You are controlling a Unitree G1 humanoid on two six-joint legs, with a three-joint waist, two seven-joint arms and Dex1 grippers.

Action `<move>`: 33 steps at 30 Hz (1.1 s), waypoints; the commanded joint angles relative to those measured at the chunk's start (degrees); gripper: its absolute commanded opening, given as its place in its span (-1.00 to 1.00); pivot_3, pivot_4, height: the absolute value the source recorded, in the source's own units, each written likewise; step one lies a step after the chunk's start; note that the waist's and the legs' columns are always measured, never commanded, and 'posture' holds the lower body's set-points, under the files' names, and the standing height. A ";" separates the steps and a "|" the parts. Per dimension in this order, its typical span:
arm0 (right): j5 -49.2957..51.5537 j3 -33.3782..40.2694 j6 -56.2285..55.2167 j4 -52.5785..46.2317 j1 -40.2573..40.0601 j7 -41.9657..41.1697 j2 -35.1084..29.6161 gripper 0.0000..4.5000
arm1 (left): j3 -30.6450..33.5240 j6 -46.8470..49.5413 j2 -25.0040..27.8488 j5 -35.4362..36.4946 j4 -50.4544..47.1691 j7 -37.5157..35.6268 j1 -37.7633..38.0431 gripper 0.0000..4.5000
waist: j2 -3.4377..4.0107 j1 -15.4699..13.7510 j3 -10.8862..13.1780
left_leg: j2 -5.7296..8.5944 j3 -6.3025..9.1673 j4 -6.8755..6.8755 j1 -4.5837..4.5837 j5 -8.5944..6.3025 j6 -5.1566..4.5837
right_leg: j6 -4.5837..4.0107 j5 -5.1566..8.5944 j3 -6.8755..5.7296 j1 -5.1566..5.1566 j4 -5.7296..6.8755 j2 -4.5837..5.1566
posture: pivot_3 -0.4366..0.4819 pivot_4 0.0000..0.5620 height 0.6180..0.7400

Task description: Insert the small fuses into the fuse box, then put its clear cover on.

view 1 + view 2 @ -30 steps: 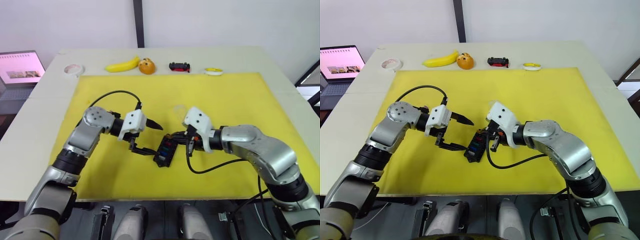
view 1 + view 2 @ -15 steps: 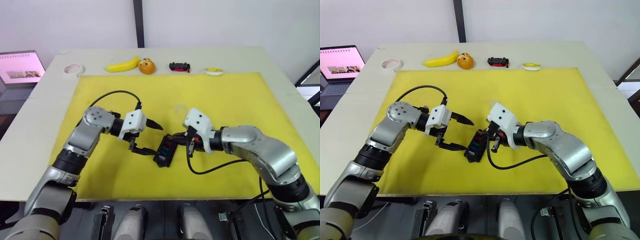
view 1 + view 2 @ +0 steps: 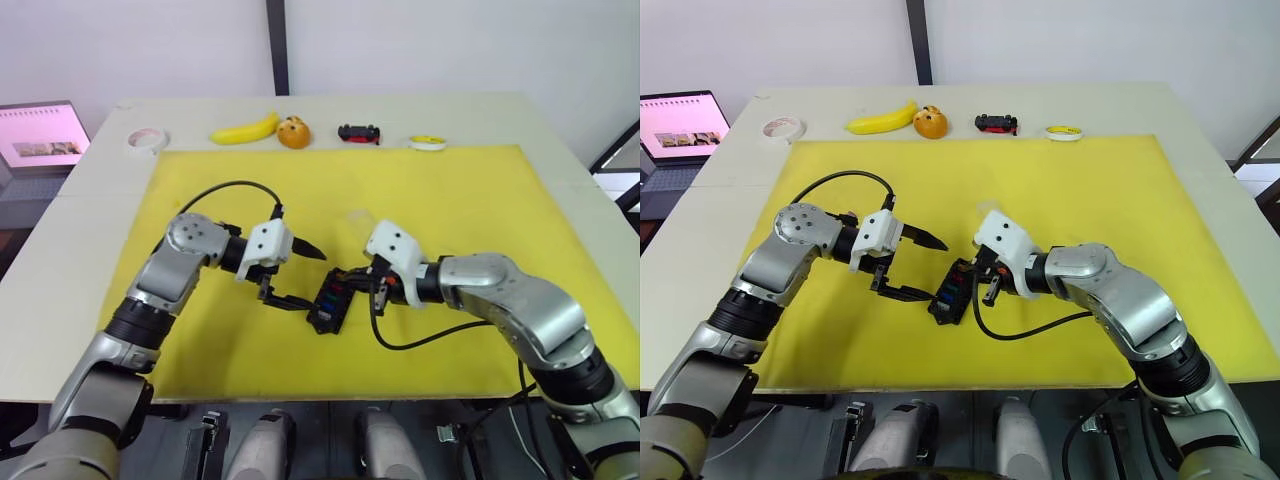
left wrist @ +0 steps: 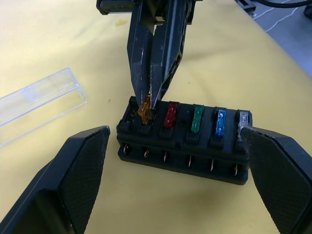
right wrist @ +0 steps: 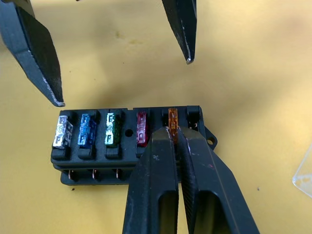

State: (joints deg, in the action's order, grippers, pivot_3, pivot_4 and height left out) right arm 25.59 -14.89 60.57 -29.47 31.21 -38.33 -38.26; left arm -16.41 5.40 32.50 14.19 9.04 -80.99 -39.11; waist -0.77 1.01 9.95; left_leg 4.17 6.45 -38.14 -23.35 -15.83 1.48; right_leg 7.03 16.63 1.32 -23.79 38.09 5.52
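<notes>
We see the fuse box [image 3: 328, 302] lying near the middle of the yellow mat [image 3: 480, 190], between the two grippers. In the left wrist view it carries a row of five seated fuses: the orange fuse [image 4: 145, 111], red fuse [image 4: 171, 114], green fuse [image 4: 197, 119], blue fuse [image 4: 220, 122] and grey fuse [image 4: 242, 120].

The right gripper [image 5: 174, 132] comes at the box from about 3 o'clock. Its two fingers are pressed together, with the tips pinching the orange fuse, which stands upright in the slot next to the red one. The slot beyond the orange fuse, at the box's end by the tab, holds no fuse that we can make out.

The left gripper [image 3: 298, 275] hangs just at 9 o'clock of the box. Its fingers are spread wide and hold nothing; in the right wrist view both tips stand clear of the box on its far side.

The clear cover [image 4: 36, 103] lies flat on the mat just beside the box, apart from it; in the left eye view it is a faint glassy patch at about 1 o'clock of the box.

Along the table's [image 3: 80, 230] far edge, at 12 o'clock of the mat, lie a tape roll [image 3: 147, 139], a banana [image 3: 245, 129], an orange toy [image 3: 293, 132], a toy car [image 3: 359, 133] and a yellow tape roll [image 3: 428, 142]. A laptop [image 3: 38, 135] stands off the table at 10 o'clock.
</notes>
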 commanded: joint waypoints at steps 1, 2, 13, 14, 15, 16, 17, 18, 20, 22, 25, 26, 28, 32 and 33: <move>0.21 0.81 -0.10 -0.99 1.48 -0.12 0.27 -0.91 | 1.22 -0.70 0.12 0.00 -0.68 0.27 -0.72 1.00 | 0.00 -0.01 0.00 | 0.00 0.00 0.00 0.00 0.00 0.00 | 0.00 0.00 0.00 0.00 0.00 0.00 | -0.05 -0.47 1.00; 0.17 0.72 -0.11 -0.95 1.56 -0.18 0.25 -0.91 | 1.22 -0.71 0.11 0.00 -0.66 0.29 -0.71 1.00 | 0.00 0.00 0.00 | 0.00 0.00 0.00 0.00 0.00 0.00 | 0.00 0.00 0.00 0.00 0.00 0.00 | -0.05 -0.47 1.00; -1.10 -1.28 -0.49 -0.95 1.18 -0.64 -0.47 -0.91 | 1.32 -1.14 0.21 -0.06 -0.47 0.25 -0.59 1.00 | 0.00 0.00 0.00 | 0.00 0.00 0.00 0.00 0.00 -0.01 | 0.00 0.00 0.00 0.00 0.00 0.00 | -0.05 -0.47 1.00; -1.33 -1.45 -0.52 -0.93 1.19 -0.69 -0.62 -0.91 | 1.32 -1.20 0.21 -0.09 -0.43 0.27 -0.57 1.00 | 0.00 0.01 0.00 | 0.00 0.00 0.00 0.00 0.00 -0.01 | 0.00 0.00 0.00 0.00 0.00 0.00 | -0.05 -0.47 1.00; -1.56 -1.59 -0.51 -0.93 1.23 -0.68 -0.78 -0.91 | 1.32 -1.24 0.23 -0.10 -0.44 0.29 -0.55 1.00 | 0.00 0.01 0.00 | 0.00 0.00 0.00 0.00 0.00 -0.01 | 0.00 0.00 0.00 0.00 0.00 0.00 | -0.05 -0.47 1.00; -1.79 -1.74 -0.42 -0.93 1.31 -0.67 -0.97 -0.91 | 1.35 -1.23 0.26 -0.08 -0.51 0.30 -0.50 1.00 | 0.00 0.02 0.00 | 0.00 0.00 0.00 0.00 0.00 -0.01 | 0.00 0.00 0.00 0.00 0.00 0.00 | -0.05 -0.47 1.00; -2.09 -1.95 -0.37 -0.87 1.41 -0.67 -1.23 -0.91 | 1.34 -1.26 0.25 -0.09 -0.54 0.34 -0.45 1.00 | 0.00 0.02 0.00 | 0.00 0.00 0.00 0.00 0.00 -0.01 | 0.00 0.00 0.00 0.00 0.00 0.00 | -0.05 -0.47 1.00; -2.39 -2.19 -0.35 -0.83 1.61 -0.71 -1.51 -0.91 | 1.33 -1.31 0.25 -0.10 -0.60 0.37 -0.37 1.00 | 0.00 0.01 0.00 | 0.00 0.00 0.00 0.00 0.00 -0.01 | 0.00 0.00 0.00 0.00 0.00 0.00 | -0.05 -0.47 1.00; -2.67 -2.45 0.02 -0.78 2.26 -0.79 -1.80 -0.91 | 1.33 -1.34 0.26 -0.10 -0.70 0.47 -0.25 1.00 | 0.00 0.02 0.00 | 0.00 0.00 0.00 0.00 0.00 0.00 | 0.00 0.00 0.00 0.00 0.00 0.00 | -0.05 -0.47 1.00; -2.46 -2.57 0.65 -1.06 3.17 -1.15 -2.08 -0.91 | 1.32 -1.32 0.25 -0.08 -0.79 0.57 -0.19 1.00 | 0.00 0.04 0.00 | 0.00 0.00 0.00 0.00 0.00 0.00 | 0.00 0.00 0.00 -0.01 0.00 0.00 | -0.05 -0.47 1.00; -2.01 -2.53 1.60 -1.64 4.15 -1.63 -2.15 -0.91 | 1.31 -1.35 0.26 -0.06 -0.81 0.63 -0.16 1.00 | 0.00 -0.01 0.00 | 0.00 0.00 0.00 0.00 0.00 -0.01 | 0.00 0.00 0.00 0.00 0.00 0.00 | -0.05 -0.47 1.00; -1.72 -2.37 2.12 -1.78 4.69 -1.81 -2.05 -0.91 | 1.29 -1.31 0.21 -0.07 -0.75 0.66 -0.23 1.00 | 0.00 -0.02 0.00 | 0.00 0.00 0.00 0.00 0.00 -0.01 | 0.00 0.00 0.00 0.00 0.00 0.00 | -0.05 -0.47 1.00; -1.25 -2.15 3.12 -1.93 5.61 -2.06 -1.71 -0.91 | 1.28 -1.27 0.14 -0.06 -0.69 0.71 -0.30 1.00 | 0.00 0.00 0.00 | 0.00 0.00 0.00 0.00 0.00 0.00 | 0.00 0.00 0.00 -0.01 0.00 0.00 | -0.05 -0.47 1.00; -0.99 -2.52 4.42 -1.78 6.85 -2.36 -1.45 -0.91 | 1.22 -1.24 -0.03 -0.03 -0.66 0.82 -0.37 1.00 | 0.00 0.00 0.00 | 0.00 0.00 0.00 0.00 0.00 -0.01 | 0.00 0.00 0.00 -0.02 0.00 0.00 | -0.05 -0.47 1.00; -1.15 -2.77 4.56 -1.67 7.04 -2.44 -1.55 -0.91 | 1.20 -1.19 -0.07 -0.01 -0.66 0.88 -0.40 1.00 | 0.00 -0.02 0.00 | 0.00 0.00 0.00 -0.01 0.00 -0.01 | 0.00 0.00 0.00 -0.02 0.00 0.00 | -0.05 -0.47 1.00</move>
State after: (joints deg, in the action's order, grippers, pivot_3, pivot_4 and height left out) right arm 23.94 -17.84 65.00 -29.54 37.02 -40.65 -39.78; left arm -16.41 4.66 32.49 14.17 9.04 -80.42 -39.02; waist -0.77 0.99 9.95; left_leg 4.17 6.45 -38.14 -23.36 -15.83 1.47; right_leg 7.03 16.63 1.32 -23.81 38.09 5.52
